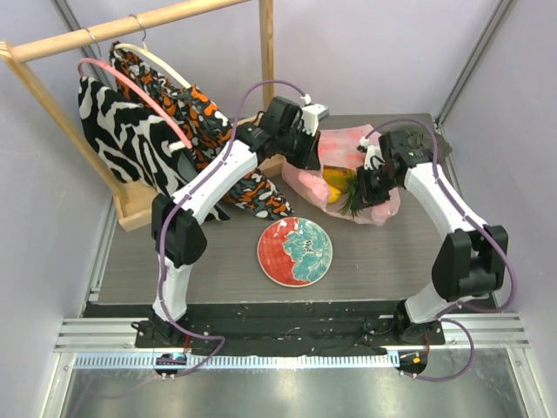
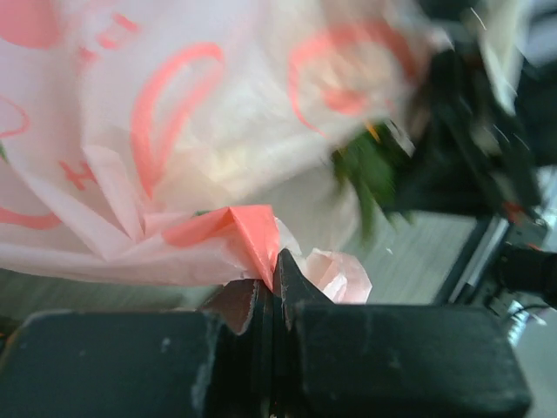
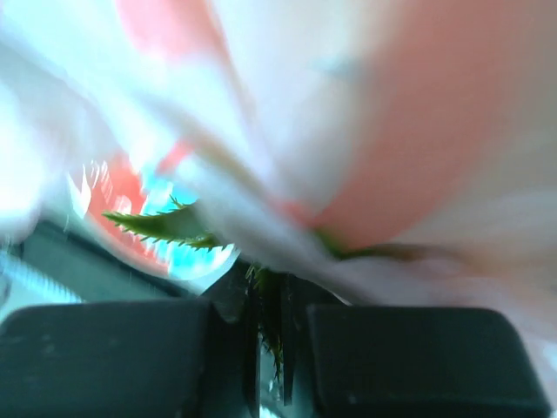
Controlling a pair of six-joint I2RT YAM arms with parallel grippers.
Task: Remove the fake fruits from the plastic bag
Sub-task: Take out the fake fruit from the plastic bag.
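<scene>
The pink plastic bag (image 1: 344,144) lies at the back right of the table with its mouth toward the plate. My left gripper (image 1: 306,155) is shut on a folded edge of the bag (image 2: 174,131), and the film is pinched between its tips (image 2: 271,270). At the bag's mouth my right gripper (image 1: 365,187) is shut on the green pineapple crown (image 1: 351,198). Serrated leaves (image 3: 165,225) run down between its nearly closed jaws (image 3: 268,292). A yellow-orange fake fruit (image 1: 333,181) shows inside the mouth. Bag film (image 3: 392,131) covers the rest of the fruits.
A round red-and-teal plate (image 1: 295,252) sits in front of the bag, and it also shows under the leaves as the plate (image 3: 187,257). A wooden clothes rack (image 1: 130,26) with patterned garments (image 1: 139,139) fills the back left, close to my left arm.
</scene>
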